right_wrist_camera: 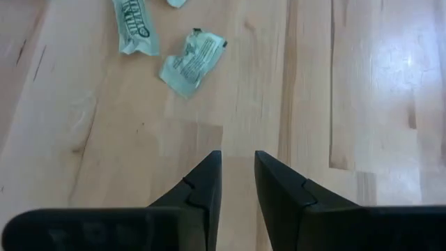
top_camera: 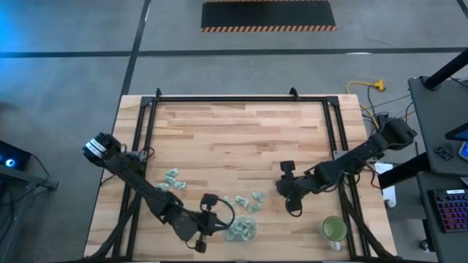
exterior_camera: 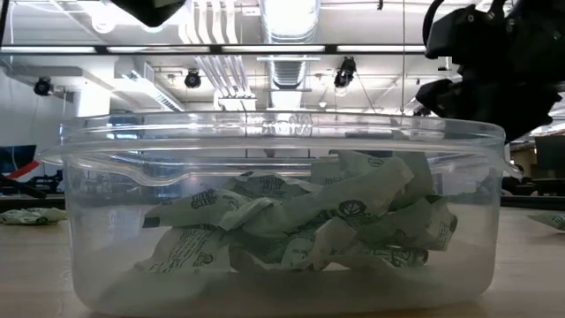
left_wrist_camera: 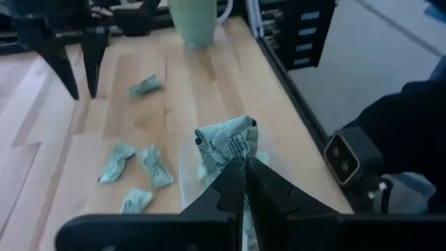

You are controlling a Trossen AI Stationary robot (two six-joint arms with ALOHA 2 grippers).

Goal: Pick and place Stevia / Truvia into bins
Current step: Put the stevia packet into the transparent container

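Observation:
The clear bin (exterior_camera: 282, 132) stands near the table's front edge (top_camera: 255, 229) with several crumpled green-and-white Stevia sachets (exterior_camera: 291, 225) lying in it. My left gripper (left_wrist_camera: 244, 167) is just left of and above the bin (left_wrist_camera: 187, 178), shut on one sachet (left_wrist_camera: 226, 139). More loose sachets lie flat on the wood (top_camera: 173, 179) (top_camera: 256, 197) (left_wrist_camera: 155, 167). My right gripper (right_wrist_camera: 237, 164) hovers over bare wood beyond the bin (top_camera: 290, 196), its fingers a narrow gap apart with nothing between them. Two sachets (right_wrist_camera: 189, 61) lie ahead of it. My left gripper pinches one end of a crumpled sachet (left_wrist_camera: 235, 155) between its two fingertips. The fingers come from the table's left, slanting downward. The rest of the sachet sticks out past the tips, lifted clear above the bin.
A round green cup (top_camera: 334, 228) stands near the front right, right of the bin. A black frame (top_camera: 241, 98) runs around the table's back and sides. Bare wood lies across the table's far half.

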